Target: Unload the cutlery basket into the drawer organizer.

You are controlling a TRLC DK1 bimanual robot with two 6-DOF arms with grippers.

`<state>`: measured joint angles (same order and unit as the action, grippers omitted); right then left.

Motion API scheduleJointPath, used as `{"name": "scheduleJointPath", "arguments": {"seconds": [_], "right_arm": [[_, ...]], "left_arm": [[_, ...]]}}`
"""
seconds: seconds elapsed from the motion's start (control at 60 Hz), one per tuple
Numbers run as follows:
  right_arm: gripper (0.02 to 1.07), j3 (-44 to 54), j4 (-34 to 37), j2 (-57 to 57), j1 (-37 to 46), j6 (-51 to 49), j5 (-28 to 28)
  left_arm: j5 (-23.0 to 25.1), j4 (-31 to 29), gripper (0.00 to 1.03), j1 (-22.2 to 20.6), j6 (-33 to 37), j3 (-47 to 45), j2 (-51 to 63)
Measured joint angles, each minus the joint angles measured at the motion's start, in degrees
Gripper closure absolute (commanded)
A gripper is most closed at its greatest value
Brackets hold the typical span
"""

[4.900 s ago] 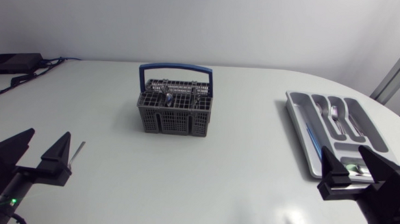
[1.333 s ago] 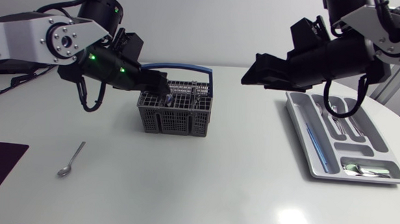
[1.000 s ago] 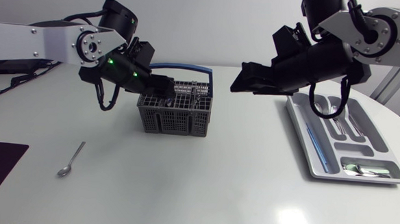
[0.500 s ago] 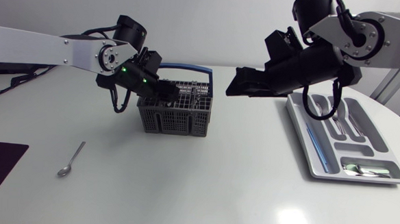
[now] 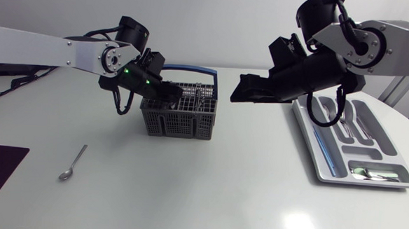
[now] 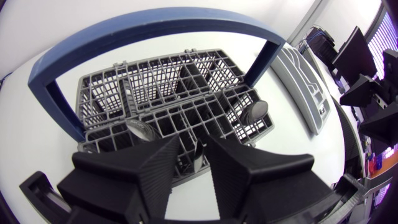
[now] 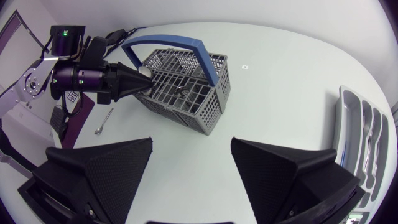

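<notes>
Arms stand nearer basket; left gripper, narrowly parted, dips in, must pinch cutlery next; right gripper spread wide.

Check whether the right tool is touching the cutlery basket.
Apart. The head view shows bare table between the right tool and the cutlery basket; the right wrist view agrees.

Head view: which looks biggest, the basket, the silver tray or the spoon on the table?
1. Cutlery basket and drawer organizer: the organizer looks biggest, though it is partly hidden.
2. Spoon: clearly smallest.
</notes>
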<state>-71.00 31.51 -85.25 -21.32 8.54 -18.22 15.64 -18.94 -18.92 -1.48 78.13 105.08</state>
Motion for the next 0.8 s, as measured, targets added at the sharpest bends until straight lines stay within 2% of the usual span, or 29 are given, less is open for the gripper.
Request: {"name": "scheduleJointPath", "arguments": {"seconds": [0.083, 0.35, 0.55, 0.8], "right_arm": [[0.16, 0.28, -0.26, 0.0, -0.02, 0.0, 0.0], [0.16, 0.94, -0.42, 0.0, 0.0, 0.0, 0.0], [0.16, 1.75, -0.44, -0.02, -0.2, 0.0, 0.02], [0.16, 2.49, -0.44, 0.0, -0.39, 0.0, 0.0]], "left_arm": [[0.0, 0.0, 0.79, 0.0, 0.0, 0.0, 0.0], [0.02, -0.74, 0.79, -0.09, 0.0, 0.0, 0.0], [0.02, -1.14, 0.98, -0.39, 0.02, 0.0, 0.0], [0.57, -1.18, 0.99, -0.46, 0.0, -0.04, -0.26]]}}
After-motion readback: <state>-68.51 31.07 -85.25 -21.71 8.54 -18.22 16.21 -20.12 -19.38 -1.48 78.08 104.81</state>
